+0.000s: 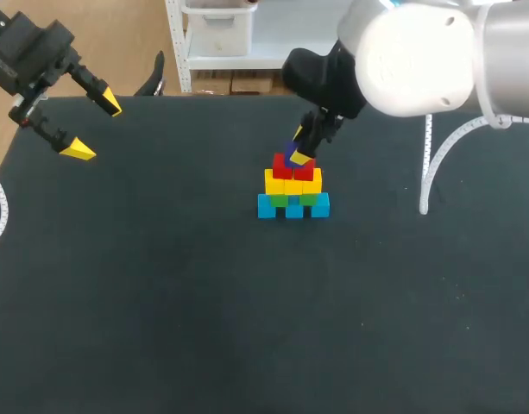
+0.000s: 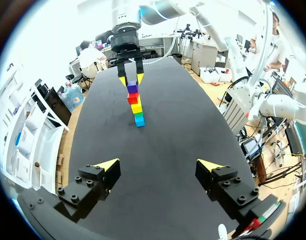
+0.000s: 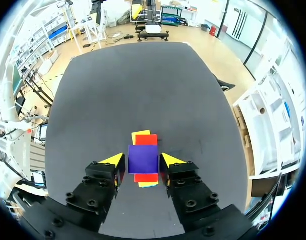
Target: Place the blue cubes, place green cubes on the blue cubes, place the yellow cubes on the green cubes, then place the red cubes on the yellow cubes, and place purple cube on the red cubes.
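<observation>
On the black tabletop [image 1: 160, 302] the left arm [image 1: 31, 52] hangs over the far left corner, its jaws wide apart and empty. The right arm [image 1: 402, 52] reaches to the stack [image 1: 293, 191] mid-tabletop, its jaws opening around the purple cube [image 1: 294, 155], which looks tilted and touches the red cubes [image 1: 292, 172]. This looks like the last step; the release of the cube is already under way
</observation>
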Controlling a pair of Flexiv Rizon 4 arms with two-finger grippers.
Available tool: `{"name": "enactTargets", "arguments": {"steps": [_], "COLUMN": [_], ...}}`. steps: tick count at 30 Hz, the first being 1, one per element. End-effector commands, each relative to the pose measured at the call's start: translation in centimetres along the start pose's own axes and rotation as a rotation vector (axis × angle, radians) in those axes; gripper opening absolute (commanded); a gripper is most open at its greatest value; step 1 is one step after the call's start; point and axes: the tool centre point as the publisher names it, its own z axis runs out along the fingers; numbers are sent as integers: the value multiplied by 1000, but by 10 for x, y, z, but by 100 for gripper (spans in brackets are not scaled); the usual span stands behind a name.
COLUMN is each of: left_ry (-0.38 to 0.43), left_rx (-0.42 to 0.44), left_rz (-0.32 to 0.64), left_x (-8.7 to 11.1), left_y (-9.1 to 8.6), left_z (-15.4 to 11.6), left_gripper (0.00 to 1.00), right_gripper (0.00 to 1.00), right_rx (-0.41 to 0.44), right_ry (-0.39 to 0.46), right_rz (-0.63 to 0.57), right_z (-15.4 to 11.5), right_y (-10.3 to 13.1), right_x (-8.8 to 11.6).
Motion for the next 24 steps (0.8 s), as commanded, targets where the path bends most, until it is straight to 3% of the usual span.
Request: {"name": "enactTargets", "arguments": {"steps": [1, 2, 3, 4, 11, 18, 24], "left_ry": [0, 0, 0, 0, 0, 0, 0], "left_rx": [4, 4, 4, 4, 4, 4, 4], "left_rz": [2, 2, 2, 2, 2, 2, 2], "left_x": [1, 1, 1, 1, 1, 1, 1], "left_y": [2, 2, 2, 2, 2, 2, 2], "left_z": [0, 0, 0, 0, 0, 0, 0], "left_gripper": [100, 100, 100, 100, 100, 100, 100], "right_gripper": [49, 67, 95, 100, 100, 100, 100], "right_rx": [-5, -5, -4, -1, 61, 144, 143], "right_ry": [0, 1, 1, 2, -19, -76, -127], "right_rz": [0, -1, -1, -2, 62, 184, 211], "right_z": [0, 0, 0, 0, -16, -47, -65], "right_y": [-2, -2, -2, -3, -17, -38, -44], "right_x": [-1, -1, -1, 0, 13, 54, 88]}}
